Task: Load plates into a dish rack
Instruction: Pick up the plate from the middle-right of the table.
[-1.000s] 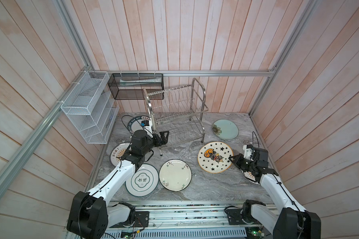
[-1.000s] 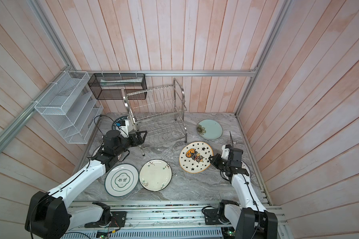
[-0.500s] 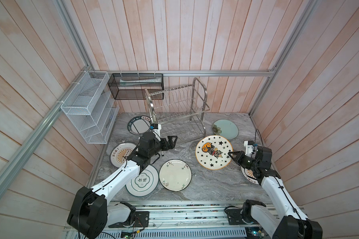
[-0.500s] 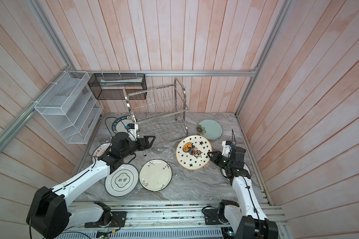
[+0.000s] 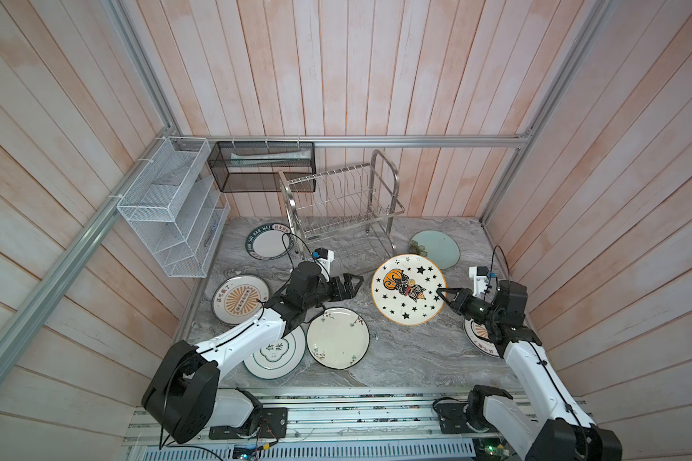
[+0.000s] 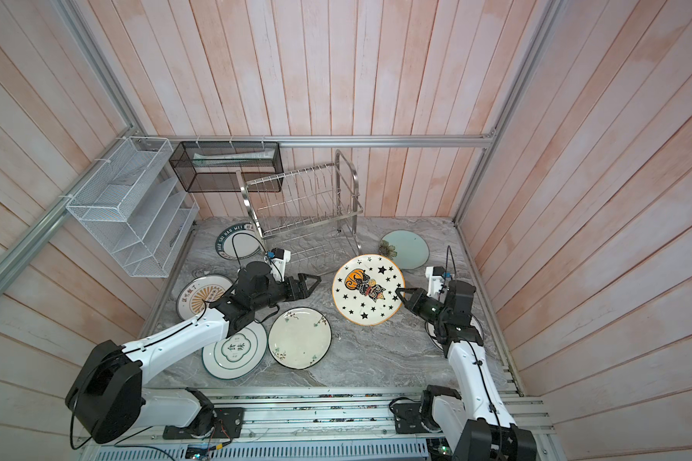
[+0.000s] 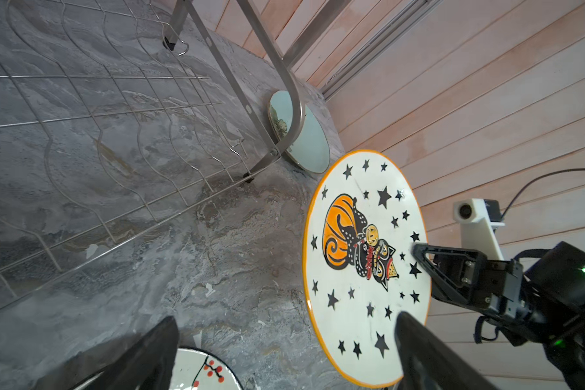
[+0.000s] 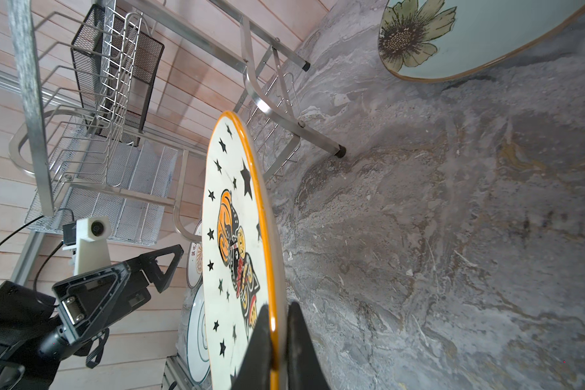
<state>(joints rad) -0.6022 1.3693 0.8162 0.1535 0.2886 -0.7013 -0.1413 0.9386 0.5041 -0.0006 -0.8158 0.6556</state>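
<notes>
My right fingers point(image 5: 445, 296) are pinched tight on the rim of the star plate point(image 5: 408, 289). It hangs tilted above the table point(image 5: 408, 359), just in front of the dish rack point(image 5: 342, 207) and outside it. My left fingers point(image 5: 351, 284) stand wide apart, gripping nothing, near that plate's other edge.

On the wall, the black mesh basket point(image 5: 262, 167) holds a pale long packet point(image 5: 270, 157). What sits in the white mesh shelf unit point(image 5: 172, 207) I cannot tell.

Flat on the table lie the lettered-rim plate point(image 5: 266, 241) beside the rack, the sunburst plate point(image 5: 238, 299), the green-ringed plate point(image 5: 276, 353) partly under my left arm, the sprig plate point(image 5: 337, 337) and the pale blue plate point(image 5: 436, 249).

The right wrist view shows the star plate nearly edge-on, its orange rim between my two fingers, and the blue plate's flower point(image 8: 412, 37). The left wrist view shows the plate's full face with its pumpkin point(image 7: 341, 233), plus the rack's wavy lower wires point(image 7: 115, 135). Only the top views show the orange-patterned plate point(image 5: 476, 333), half hidden under my right arm.
</notes>
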